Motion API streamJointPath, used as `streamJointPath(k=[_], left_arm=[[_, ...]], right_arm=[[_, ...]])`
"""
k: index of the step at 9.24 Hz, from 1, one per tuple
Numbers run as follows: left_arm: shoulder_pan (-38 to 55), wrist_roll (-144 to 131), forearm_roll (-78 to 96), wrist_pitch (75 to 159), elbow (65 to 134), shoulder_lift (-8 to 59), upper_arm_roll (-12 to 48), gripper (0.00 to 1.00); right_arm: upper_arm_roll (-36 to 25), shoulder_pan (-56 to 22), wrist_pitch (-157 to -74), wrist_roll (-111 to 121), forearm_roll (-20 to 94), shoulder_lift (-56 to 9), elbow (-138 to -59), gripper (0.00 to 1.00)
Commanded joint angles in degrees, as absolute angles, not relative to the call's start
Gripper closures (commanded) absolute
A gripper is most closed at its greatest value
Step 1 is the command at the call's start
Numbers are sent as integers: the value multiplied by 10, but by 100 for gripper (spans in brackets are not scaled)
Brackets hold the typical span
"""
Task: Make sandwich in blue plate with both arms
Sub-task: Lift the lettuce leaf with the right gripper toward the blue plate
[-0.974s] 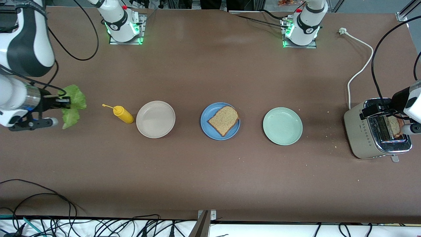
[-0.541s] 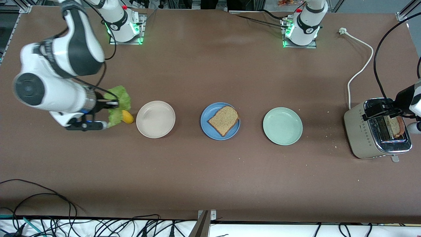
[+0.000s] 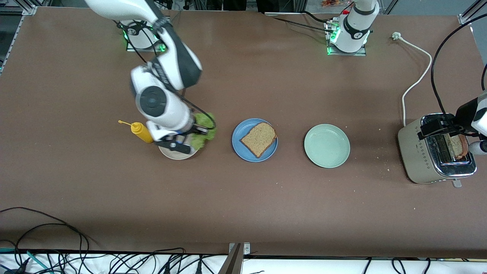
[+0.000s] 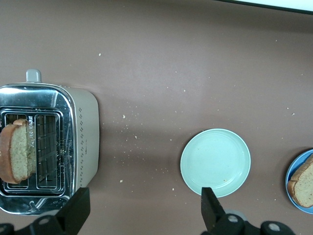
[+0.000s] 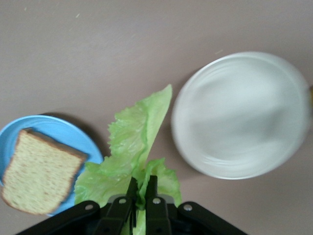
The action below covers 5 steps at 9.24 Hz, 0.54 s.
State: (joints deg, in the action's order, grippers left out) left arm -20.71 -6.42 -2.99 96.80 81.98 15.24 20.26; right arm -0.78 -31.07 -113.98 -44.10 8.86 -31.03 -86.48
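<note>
Right gripper (image 3: 196,132), front view: we note it clamped on a ruffled green lettuce leaf (image 3: 203,131), held in the air over the edge of the beige-white plate (image 3: 173,154) on the side toward the blue plate (image 3: 239,146). We record one slice of brown bread (image 3: 259,138) lying on the blue plate, which sits mid-tabletop (image 3: 243,205) between the beige-white plate and the pale green plate (image 3: 327,145). A yellow squeeze bottle (image 3: 141,131) lies just beside the beige-white plate, toward the right arm's end. The left gripper (image 3: 443,127) hangs over the toaster (image 3: 418,152) at the left arm's end, and a second slice (image 3: 456,145) stands in a slot there.

Left wrist view: we see the left gripper (image 4: 144,210) with its fingers (image 4: 78,208) spread wide and nothing between them. Below it are the toaster (image 4: 80,147) with its bread slice (image 4: 17,159) upright in the slot, the pale green plate (image 4: 215,162), and an edge of the blue plate (image 4: 291,176).

Right wrist view: we see the right gripper (image 5: 142,196) pinching the lettuce leaf (image 5: 139,142) at its base. The leaf hangs over bare tabletop between the blue plate (image 5: 58,129), with its bread (image 5: 41,171), and the beige-white plate (image 5: 242,115).
</note>
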Motion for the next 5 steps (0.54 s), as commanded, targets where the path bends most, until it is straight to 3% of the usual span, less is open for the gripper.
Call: streamJointPath(k=[1,3,4,5], left_arm=[[-204,-57,-22,961,813,152,197,0],[-204,-55,-22,961,813,152,198,0],[-203,-57,-23,961,813,152,198,0],[-203,-57,-23,960,813,152,198,0]], right_arm=[[-15,-386,-1282,-593,122,-388,-844,100],[-15,-424,-1427,-661,131,-442,-829,100],[-15,-441,-1445,-695,144,-461,-812,100],[-15,-447,-1445,-729,149,-471,-802,70]])
